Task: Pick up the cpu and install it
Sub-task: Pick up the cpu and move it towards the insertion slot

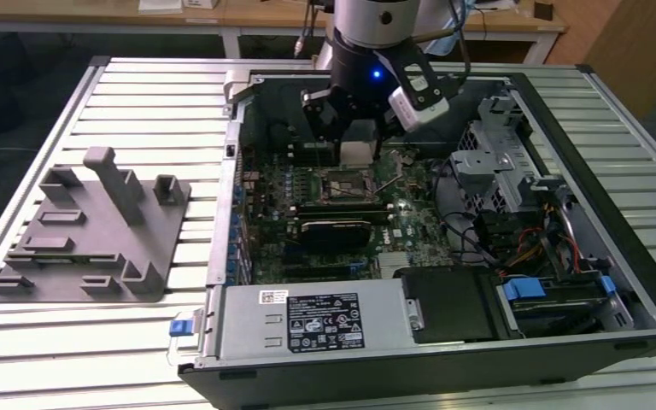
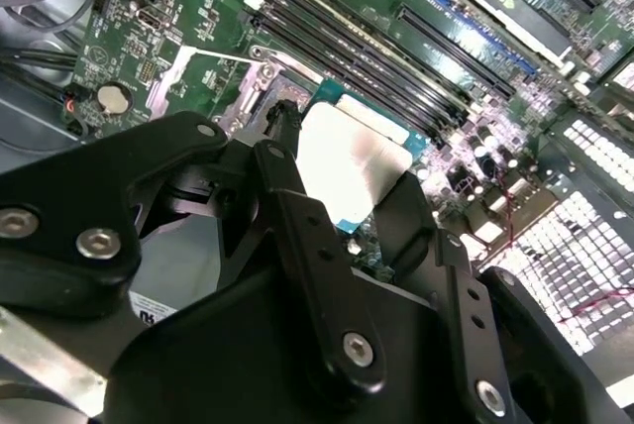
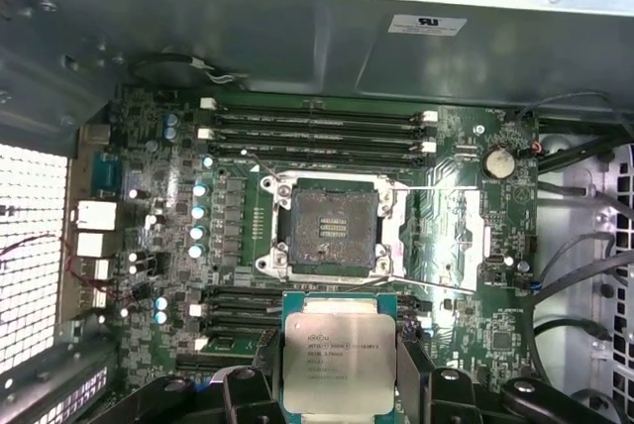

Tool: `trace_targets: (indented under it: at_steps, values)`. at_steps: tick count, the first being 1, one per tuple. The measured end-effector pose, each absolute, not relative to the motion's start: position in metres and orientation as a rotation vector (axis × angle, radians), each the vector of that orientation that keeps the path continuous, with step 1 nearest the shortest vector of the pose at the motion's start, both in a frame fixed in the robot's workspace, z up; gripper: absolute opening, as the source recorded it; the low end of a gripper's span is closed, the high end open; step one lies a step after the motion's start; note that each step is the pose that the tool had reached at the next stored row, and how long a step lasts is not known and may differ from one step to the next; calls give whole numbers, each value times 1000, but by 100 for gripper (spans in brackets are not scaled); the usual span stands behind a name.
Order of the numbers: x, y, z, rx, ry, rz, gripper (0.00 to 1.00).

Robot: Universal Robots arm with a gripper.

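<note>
Hanging near the bare socket (image 3: 332, 229), the gripper (image 3: 339, 384) clamps the cpu (image 3: 339, 345) in its jaws. Seating it tilted could damage that socket.

Pale metal slatted table (image 1: 112, 94) under even indoor light, light wooden desk (image 1: 511, 24) with white legs along the back, dark floor (image 1: 14, 68) beside it, wooden panel (image 1: 635, 43) at the exterior view's right

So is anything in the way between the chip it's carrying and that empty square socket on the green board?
Nothing visible. The flat silvery square cpu, gripped between the black metal fingers, hangs near the dark square socket, whose top lies uncovered.
</note>
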State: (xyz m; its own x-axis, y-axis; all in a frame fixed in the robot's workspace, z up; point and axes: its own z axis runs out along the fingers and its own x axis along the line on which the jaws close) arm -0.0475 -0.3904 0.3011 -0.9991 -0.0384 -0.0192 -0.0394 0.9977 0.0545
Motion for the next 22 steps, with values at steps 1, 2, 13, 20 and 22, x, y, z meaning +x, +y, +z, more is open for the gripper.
trace_targets:
  at_steps: [1, 2, 13, 20, 22]
  values:
    - [-47, -390, 300, -53, 3122, 86, 55]
    - [-47, -389, 299, -46, 3122, 86, 55]
    - [-46, -383, 284, 7, 3120, 85, 55]
    - [-46, -375, 273, 14, 3118, 85, 55]
    - [-46, -373, 270, 14, 3116, 85, 55]
